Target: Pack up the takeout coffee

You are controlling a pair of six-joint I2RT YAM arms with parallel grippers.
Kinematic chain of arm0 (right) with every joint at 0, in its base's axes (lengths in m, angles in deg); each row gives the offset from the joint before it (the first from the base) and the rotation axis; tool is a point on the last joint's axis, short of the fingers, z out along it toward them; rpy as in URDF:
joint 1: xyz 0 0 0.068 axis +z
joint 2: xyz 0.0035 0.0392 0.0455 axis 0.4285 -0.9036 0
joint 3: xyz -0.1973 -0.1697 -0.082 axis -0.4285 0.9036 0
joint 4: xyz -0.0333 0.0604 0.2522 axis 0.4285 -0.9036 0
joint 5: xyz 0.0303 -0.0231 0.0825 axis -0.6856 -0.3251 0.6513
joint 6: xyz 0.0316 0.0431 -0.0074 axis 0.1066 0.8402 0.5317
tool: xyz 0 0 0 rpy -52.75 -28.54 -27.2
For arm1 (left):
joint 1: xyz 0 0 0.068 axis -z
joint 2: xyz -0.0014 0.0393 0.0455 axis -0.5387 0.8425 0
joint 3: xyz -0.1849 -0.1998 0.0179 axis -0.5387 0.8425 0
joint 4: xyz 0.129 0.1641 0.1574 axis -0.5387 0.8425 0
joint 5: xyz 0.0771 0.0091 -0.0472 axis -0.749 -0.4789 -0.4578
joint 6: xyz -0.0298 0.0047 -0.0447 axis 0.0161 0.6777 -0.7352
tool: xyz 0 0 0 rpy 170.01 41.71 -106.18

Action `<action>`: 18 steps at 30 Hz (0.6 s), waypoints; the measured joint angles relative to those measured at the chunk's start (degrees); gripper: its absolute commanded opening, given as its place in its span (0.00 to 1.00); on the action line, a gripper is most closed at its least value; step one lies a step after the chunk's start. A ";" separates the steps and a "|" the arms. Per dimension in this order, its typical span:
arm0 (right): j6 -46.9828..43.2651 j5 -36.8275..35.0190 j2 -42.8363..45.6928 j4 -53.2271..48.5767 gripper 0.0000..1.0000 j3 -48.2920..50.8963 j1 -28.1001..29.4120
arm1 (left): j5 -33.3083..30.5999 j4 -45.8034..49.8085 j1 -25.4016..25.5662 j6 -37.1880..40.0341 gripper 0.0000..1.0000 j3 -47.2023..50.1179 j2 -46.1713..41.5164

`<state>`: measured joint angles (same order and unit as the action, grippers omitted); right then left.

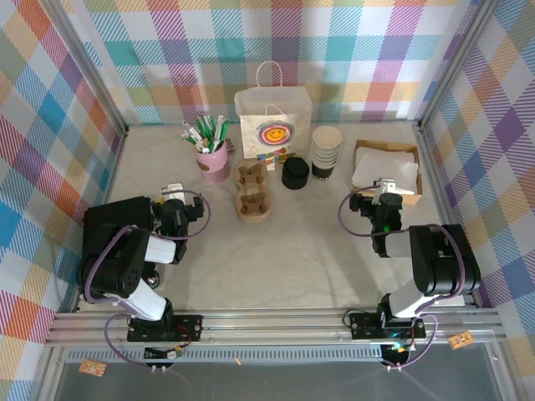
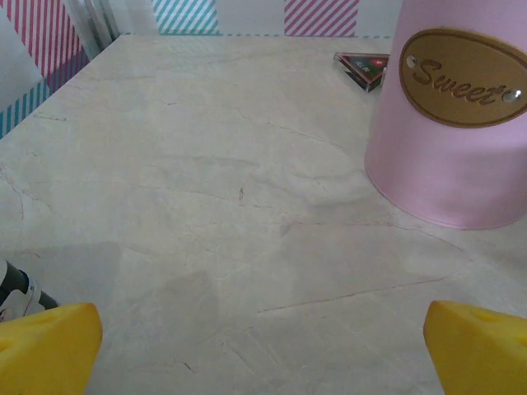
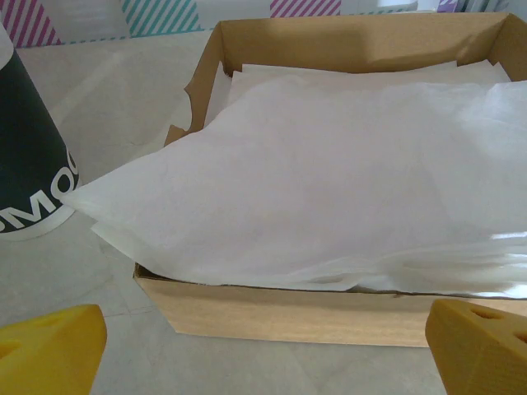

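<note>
Standing toward the table's back in the overhead view, a small stack of round black plastic lids sits between a brown pulp cup carrier (image 1: 252, 194) and a stack of lidless cream-and-black cups (image 1: 326, 150). Both arms sit folded low, the left gripper (image 1: 174, 199) and right gripper (image 1: 384, 194) well apart from it. The left wrist view has yellow fingers (image 2: 49, 346) spread wide, holding nothing, near a pink cup (image 2: 449, 123). The right wrist view is likewise spread and unladen, facing a cardboard box of white paper (image 3: 272, 309).

We see a pale, marbled table (image 1: 284, 251) with most things set along its far side. From left to right stand a pink cup of pens (image 1: 215, 163), a cardboard cup carrier (image 1: 252, 194) with a white paper bag (image 1: 274, 125) upright behind it, a stack of black lids, and a stack of cups (image 1: 326, 150) just beside it. At the right sits a cardboard box (image 1: 386, 144) of white paper.
</note>
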<state>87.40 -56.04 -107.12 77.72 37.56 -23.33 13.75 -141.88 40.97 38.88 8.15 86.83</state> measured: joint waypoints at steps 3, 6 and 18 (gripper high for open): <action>0.00 0.00 0.00 0.00 0.99 0.00 0.00 | 0.26 0.13 -0.04 0.00 1.00 0.00 -0.02; 0.00 0.00 0.00 0.00 0.99 0.00 0.00 | 0.42 0.13 -0.07 0.00 1.00 0.00 -0.02; 0.00 0.00 0.00 0.00 0.99 0.00 0.00 | 0.44 0.13 -0.07 0.00 1.00 0.00 0.00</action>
<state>87.40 -56.04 -107.12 77.72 37.56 -23.33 14.19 -141.75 40.91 38.88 8.15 86.83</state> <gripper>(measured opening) 0.990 0.997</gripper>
